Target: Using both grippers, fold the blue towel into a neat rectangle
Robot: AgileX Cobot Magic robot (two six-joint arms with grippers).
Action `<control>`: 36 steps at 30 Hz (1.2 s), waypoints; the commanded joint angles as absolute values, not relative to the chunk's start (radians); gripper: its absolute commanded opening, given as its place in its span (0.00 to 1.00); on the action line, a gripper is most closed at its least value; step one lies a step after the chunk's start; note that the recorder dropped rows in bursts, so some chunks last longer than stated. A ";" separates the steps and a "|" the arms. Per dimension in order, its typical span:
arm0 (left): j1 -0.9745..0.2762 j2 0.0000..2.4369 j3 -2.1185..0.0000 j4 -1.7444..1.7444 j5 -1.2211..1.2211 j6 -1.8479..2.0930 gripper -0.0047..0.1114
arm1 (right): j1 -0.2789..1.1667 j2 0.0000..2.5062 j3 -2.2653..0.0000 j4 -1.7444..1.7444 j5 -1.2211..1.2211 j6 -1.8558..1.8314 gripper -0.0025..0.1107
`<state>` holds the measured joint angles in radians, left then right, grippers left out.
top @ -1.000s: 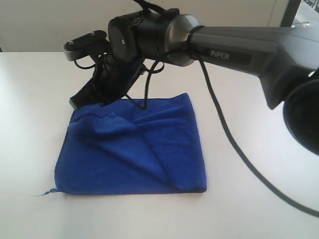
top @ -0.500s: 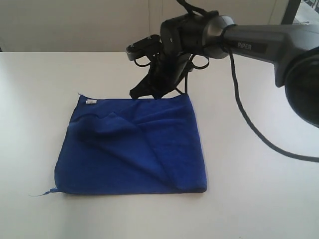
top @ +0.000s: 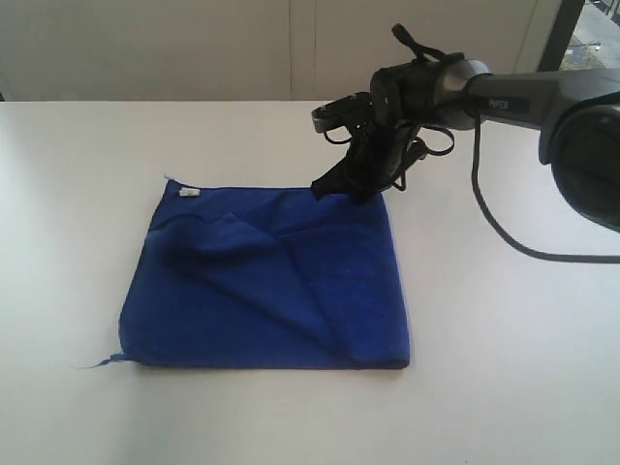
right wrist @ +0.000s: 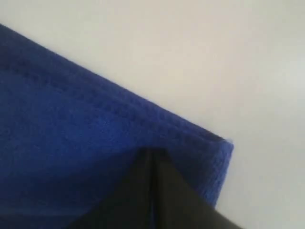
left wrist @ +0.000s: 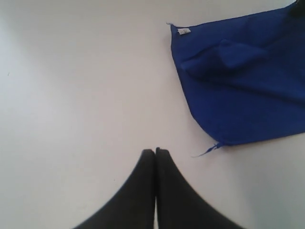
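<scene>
- Hanging over bare table (left wrist: 71, 71) left of the blue towel (top: 291, 300), left gripper (left wrist: 155, 151) jaws together.
- Mid-table towel's bunched flap (top: 218, 237) may crease crooked.
- Far-right corner: right gripper (top: 341, 187) jaws together; shallow pinch could slip.

Royal-blue microfibre towel (top: 291, 291) lay mid-frame on white table (top: 77, 194).
Black right gripper (top: 339, 191) sat at its upper-right corner.

Bright, washed-out light; the blue towel (right wrist: 71, 124) looks blurred up close.
</scene>
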<state>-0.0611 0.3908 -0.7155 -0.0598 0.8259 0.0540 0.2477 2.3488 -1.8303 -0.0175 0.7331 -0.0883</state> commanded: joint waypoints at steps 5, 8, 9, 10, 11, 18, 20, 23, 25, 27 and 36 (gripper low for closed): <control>-0.062 0.385 -0.710 -0.062 0.832 0.049 0.04 | 0.140 2.363 -1.824 -0.082 1.069 0.038 0.02; -0.062 0.385 -0.710 -0.062 0.832 0.049 0.04 | 0.125 2.363 -1.824 -0.111 1.221 0.054 0.02; -0.062 0.385 -0.710 -0.062 0.832 0.049 0.04 | 0.125 2.363 -1.824 -0.111 1.221 0.054 0.02; -0.062 0.385 -0.710 -0.062 0.832 0.049 0.04 | 0.125 2.363 -1.824 -0.111 1.221 0.054 0.02; -0.062 0.385 -0.710 -0.062 0.832 0.049 0.04 | 0.125 2.361 -1.819 -0.111 1.221 0.054 0.02; -0.062 0.385 -0.710 -0.062 0.832 0.049 0.04 | 0.131 2.245 -1.616 -0.111 1.221 0.057 0.02; -0.062 0.385 -0.710 -0.062 0.832 0.049 0.04 | 0.131 2.187 -1.539 -0.111 1.221 0.057 0.02; -0.062 0.385 -0.710 -0.062 0.832 0.049 0.04 | 0.131 2.118 -1.487 -0.101 1.193 0.055 0.02; -0.062 0.385 -0.710 -0.062 0.832 0.049 0.04 | 0.141 2.067 -1.466 -0.082 1.151 0.026 0.02; -0.062 0.385 -0.710 -0.062 0.832 0.049 0.04 | 0.159 2.026 -1.451 -0.055 1.111 0.000 0.02; -0.062 0.385 -0.710 -0.062 0.832 0.049 0.04 | 0.401 1.928 -1.437 0.011 0.824 -0.086 0.02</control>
<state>-0.0611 0.3908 -0.7155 -0.0598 0.8259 0.0540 0.3303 1.9394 -1.4440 -0.0083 0.8963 -0.0649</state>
